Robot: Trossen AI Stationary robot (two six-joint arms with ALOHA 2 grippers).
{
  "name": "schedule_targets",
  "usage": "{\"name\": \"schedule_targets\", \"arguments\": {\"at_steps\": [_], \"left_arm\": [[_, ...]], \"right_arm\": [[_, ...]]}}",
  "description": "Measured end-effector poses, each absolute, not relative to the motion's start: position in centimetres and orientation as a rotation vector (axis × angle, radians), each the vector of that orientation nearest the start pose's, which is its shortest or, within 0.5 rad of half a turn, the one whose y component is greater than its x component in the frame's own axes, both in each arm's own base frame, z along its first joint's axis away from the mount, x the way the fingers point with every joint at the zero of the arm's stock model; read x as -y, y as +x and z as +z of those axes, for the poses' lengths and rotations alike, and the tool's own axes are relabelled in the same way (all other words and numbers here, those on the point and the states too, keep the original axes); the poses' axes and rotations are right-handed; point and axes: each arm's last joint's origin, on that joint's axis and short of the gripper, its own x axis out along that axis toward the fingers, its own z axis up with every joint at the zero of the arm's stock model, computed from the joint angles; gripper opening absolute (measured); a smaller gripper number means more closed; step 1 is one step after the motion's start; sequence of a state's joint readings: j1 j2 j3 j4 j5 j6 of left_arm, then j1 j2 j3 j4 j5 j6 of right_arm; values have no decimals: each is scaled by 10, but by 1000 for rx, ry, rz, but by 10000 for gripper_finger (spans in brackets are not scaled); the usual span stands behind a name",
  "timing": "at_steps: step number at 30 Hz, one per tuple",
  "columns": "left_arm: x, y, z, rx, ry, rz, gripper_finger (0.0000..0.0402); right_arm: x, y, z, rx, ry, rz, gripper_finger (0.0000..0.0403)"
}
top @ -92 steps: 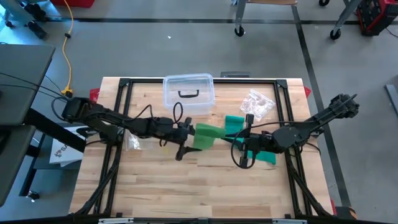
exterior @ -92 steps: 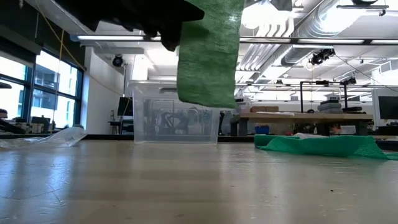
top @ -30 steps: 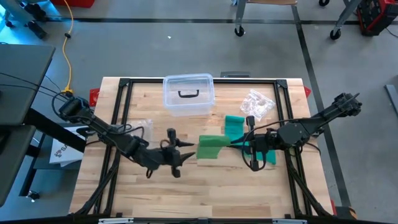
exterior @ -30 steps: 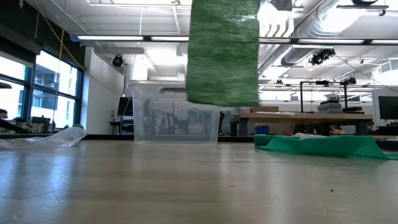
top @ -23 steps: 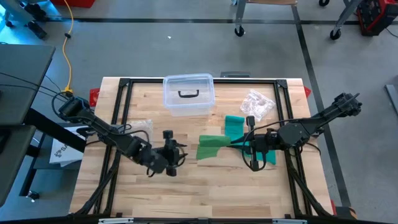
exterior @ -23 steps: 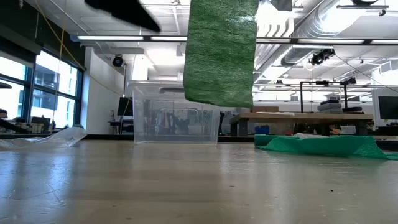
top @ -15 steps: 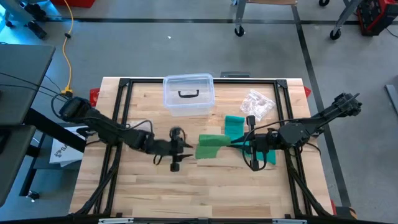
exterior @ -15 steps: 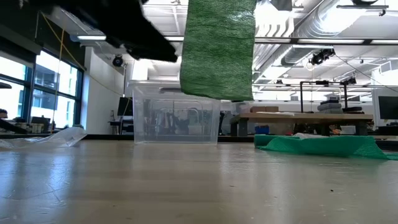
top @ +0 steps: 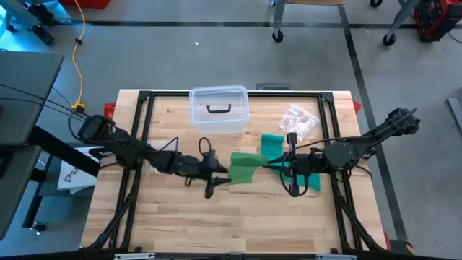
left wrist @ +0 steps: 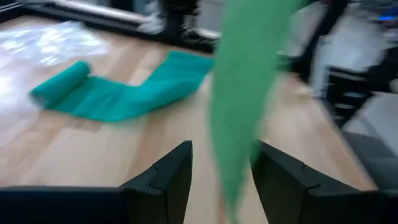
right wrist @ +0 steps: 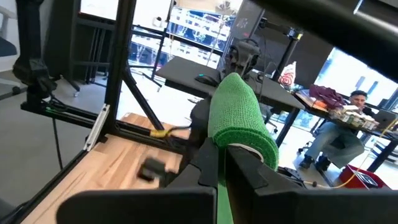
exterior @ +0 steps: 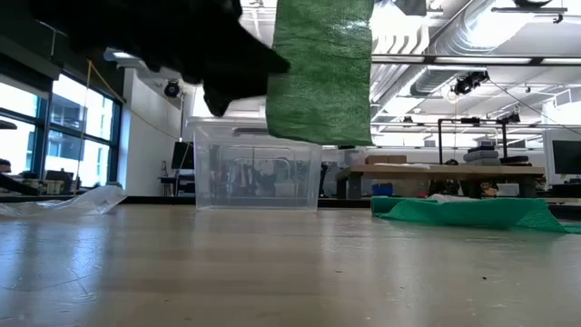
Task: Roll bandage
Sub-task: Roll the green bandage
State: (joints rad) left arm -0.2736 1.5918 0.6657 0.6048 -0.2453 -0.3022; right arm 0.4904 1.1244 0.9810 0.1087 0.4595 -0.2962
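Swinging back in, the left jaws (left wrist: 221,180) now gape around the hanging bandage (top: 243,167); the right jaws (right wrist: 221,163) clamp its other end. Closing off-centre could miss or yank it free.

The green bandage (left wrist: 239,99) between the left gripper's fingers (left wrist: 171,171) is a blur, its top and bottom cut off. From table height its upper end (exterior: 320,64) leaves the picture, left arm a shapeless dark mass.
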Motion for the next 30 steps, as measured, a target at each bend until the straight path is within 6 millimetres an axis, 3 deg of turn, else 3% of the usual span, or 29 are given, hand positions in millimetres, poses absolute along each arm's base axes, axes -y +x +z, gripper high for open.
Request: {"name": "schedule_targets", "arguments": {"at_steps": [6, 9, 12, 15, 22, 30], "left_arm": [[81, 322, 171, -313, -202, -9, 145], [89, 328, 174, -322, -194, -97, 104], [98, 330, 180, -340, -198, -175, 31], [109, 327, 192, -337, -210, -229, 11], [133, 318, 245, -239, -360, -469, 4], [150, 309, 334, 17, -367, -606, 1]], "right_arm": [[-107, 227, 363, -22, -311, 35, 0], [-106, 227, 363, -23, -310, 11, 0], [-104, 227, 363, -37, -313, -44, 0], [-98, 230, 362, -54, -307, -88, 0], [-74, 245, 347, -168, -287, -186, 0], [-63, 271, 321, -284, -307, -159, 0]]}}
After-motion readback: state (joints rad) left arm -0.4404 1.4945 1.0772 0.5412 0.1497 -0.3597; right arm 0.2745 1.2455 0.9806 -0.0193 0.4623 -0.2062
